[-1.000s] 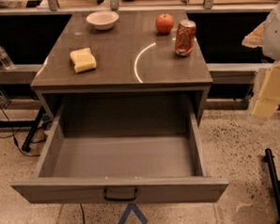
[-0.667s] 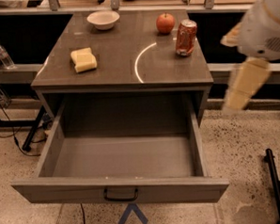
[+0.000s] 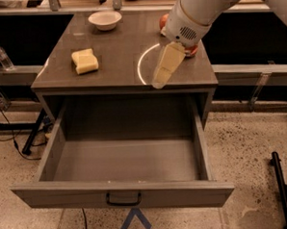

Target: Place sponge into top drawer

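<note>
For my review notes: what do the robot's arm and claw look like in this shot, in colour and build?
The arm, at the top right, is a thick, rounded white shell with a small patch of dark vent holes near its wrist end. The claw is pale yellow, flat and tapers to a narrow tip. It hangs over the front right part of the table. No cables or labels show.

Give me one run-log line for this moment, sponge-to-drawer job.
stage: pre-grasp | gripper: over countertop front-right, apart from sponge | sponge: on countertop, left side, untouched | top drawer: open, sponge not inside
</note>
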Action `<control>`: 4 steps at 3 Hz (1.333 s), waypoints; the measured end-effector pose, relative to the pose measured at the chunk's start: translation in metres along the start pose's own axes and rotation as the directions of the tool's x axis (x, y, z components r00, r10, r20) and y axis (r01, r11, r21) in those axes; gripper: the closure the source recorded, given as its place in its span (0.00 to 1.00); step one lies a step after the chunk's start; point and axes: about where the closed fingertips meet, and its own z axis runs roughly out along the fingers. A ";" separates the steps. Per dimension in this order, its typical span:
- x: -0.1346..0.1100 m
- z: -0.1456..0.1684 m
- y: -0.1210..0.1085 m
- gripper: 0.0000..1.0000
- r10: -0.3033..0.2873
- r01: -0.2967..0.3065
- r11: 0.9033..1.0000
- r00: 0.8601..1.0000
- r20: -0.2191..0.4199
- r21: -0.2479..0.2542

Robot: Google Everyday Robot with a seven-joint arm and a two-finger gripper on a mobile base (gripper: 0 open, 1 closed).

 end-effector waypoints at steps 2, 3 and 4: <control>-0.037 0.043 -0.021 0.00 0.006 -0.008 1.000 0.995 0.104 0.019; -0.077 0.097 -0.047 0.00 0.008 -0.010 1.000 0.978 0.208 0.006; -0.117 0.157 -0.070 0.00 0.041 -0.045 0.999 0.958 0.284 0.007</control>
